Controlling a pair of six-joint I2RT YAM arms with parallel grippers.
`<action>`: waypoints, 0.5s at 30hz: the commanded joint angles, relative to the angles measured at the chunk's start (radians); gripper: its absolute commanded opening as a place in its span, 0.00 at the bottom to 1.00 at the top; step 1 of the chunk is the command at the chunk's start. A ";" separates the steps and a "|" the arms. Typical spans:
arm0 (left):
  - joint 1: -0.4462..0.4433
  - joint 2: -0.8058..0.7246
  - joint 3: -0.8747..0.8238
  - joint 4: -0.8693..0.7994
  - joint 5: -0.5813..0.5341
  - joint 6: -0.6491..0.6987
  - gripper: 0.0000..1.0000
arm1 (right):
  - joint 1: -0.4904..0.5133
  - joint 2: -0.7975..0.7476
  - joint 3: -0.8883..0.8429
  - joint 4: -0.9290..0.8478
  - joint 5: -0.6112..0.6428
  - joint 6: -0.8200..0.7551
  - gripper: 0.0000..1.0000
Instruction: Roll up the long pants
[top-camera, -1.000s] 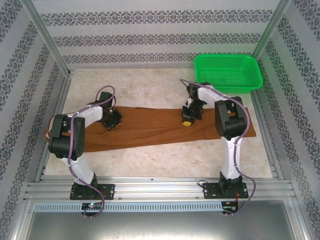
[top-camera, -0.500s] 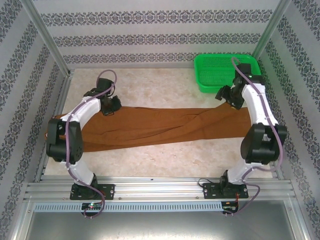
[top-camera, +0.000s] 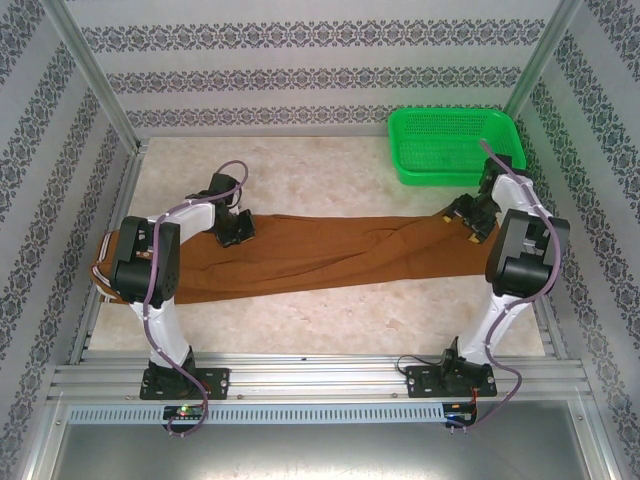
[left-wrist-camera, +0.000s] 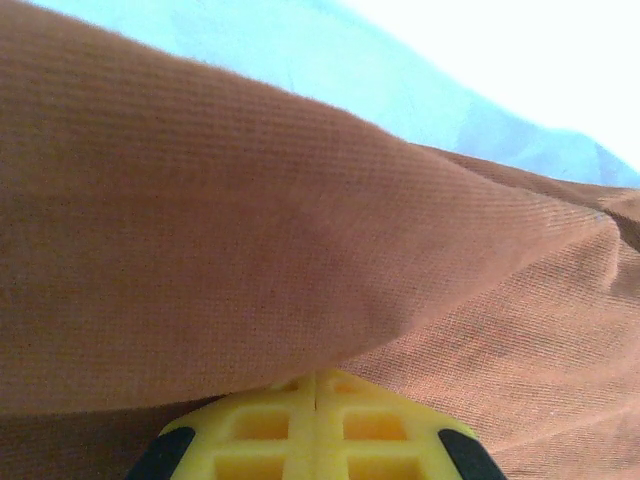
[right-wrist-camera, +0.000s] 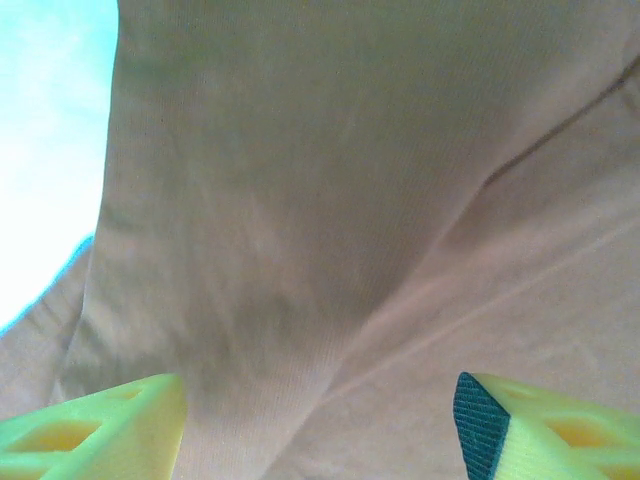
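The long pants (top-camera: 320, 255) are rust-brown and lie stretched from the left edge of the table to the right, flat apart from a few creases. My left gripper (top-camera: 235, 228) sits at the far edge of their left part. Its yellow jaws (left-wrist-camera: 315, 400) are pressed together, and a raised fold of the pants (left-wrist-camera: 220, 230) comes up off their tips. My right gripper (top-camera: 465, 215) hovers over the right end of the pants. Its fingertips (right-wrist-camera: 320, 430) stand wide apart with smooth cloth (right-wrist-camera: 330, 200) below them and nothing between them.
A green basket (top-camera: 455, 145) stands at the back right, just behind the right gripper. Patterned walls and metal frame posts close in the table on three sides. Bare marble tabletop (top-camera: 330, 320) lies in front of the pants and behind them (top-camera: 300, 175).
The right gripper left the middle of the pants, swung out to their right end and opened. The left gripper shifted back, then forward and slightly right along the far edge, opening and closing again in between.
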 joint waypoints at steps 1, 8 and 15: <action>-0.013 0.006 -0.026 0.014 0.010 0.029 0.00 | -0.003 0.074 0.069 0.018 -0.012 0.006 0.57; -0.012 0.020 -0.031 0.018 0.004 0.028 0.00 | -0.013 -0.067 0.014 0.089 -0.009 0.027 0.00; -0.012 0.036 -0.001 -0.028 -0.005 0.048 0.00 | 0.055 -0.405 -0.347 -0.023 0.116 0.039 0.00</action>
